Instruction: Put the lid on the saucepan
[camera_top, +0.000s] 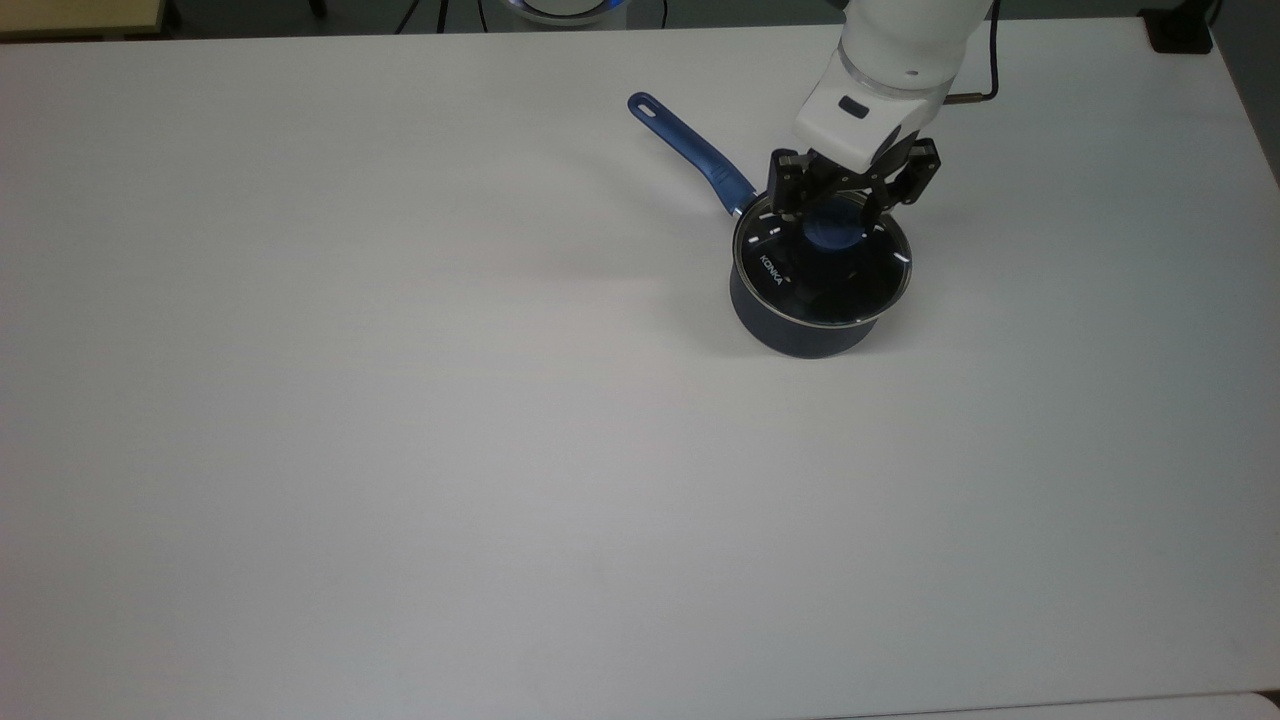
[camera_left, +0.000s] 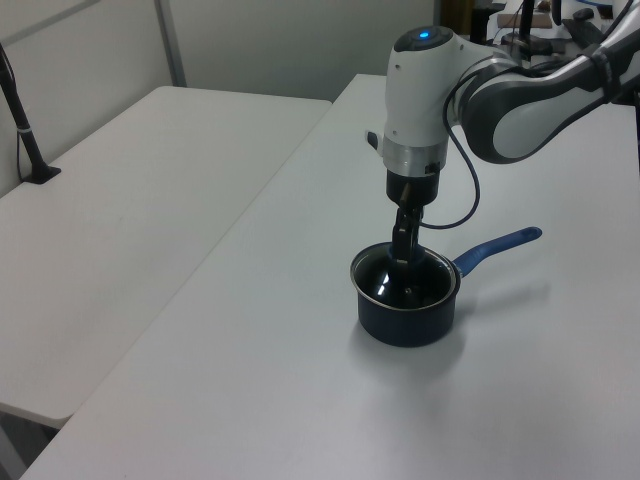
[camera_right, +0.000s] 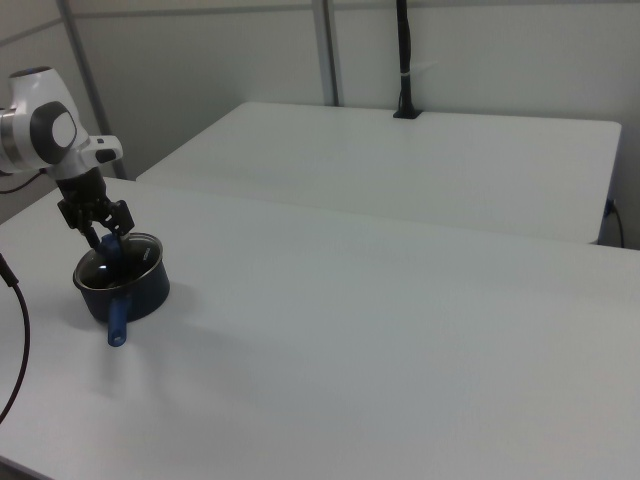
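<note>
With lid (camera_top: 822, 268) seated flat on saucepan (camera_top: 800, 330), end effector (camera_top: 838, 215) sits w/ fingers spread either side of knob, not gripping; counter (camera_top: 400, 450).

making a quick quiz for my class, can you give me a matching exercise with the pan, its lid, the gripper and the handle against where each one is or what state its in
Things:
1. round clear glass lid with blue knob
2. small dark navy saucepan
3. two-finger gripper
4. long blue handle

States or places:
A. stands on the white table
B. fingers spread either side of the knob, above it
C. sits level on the pan's rim
D. points toward the top view's upper left

Pairs: 1-C, 2-A, 3-B, 4-D
</note>
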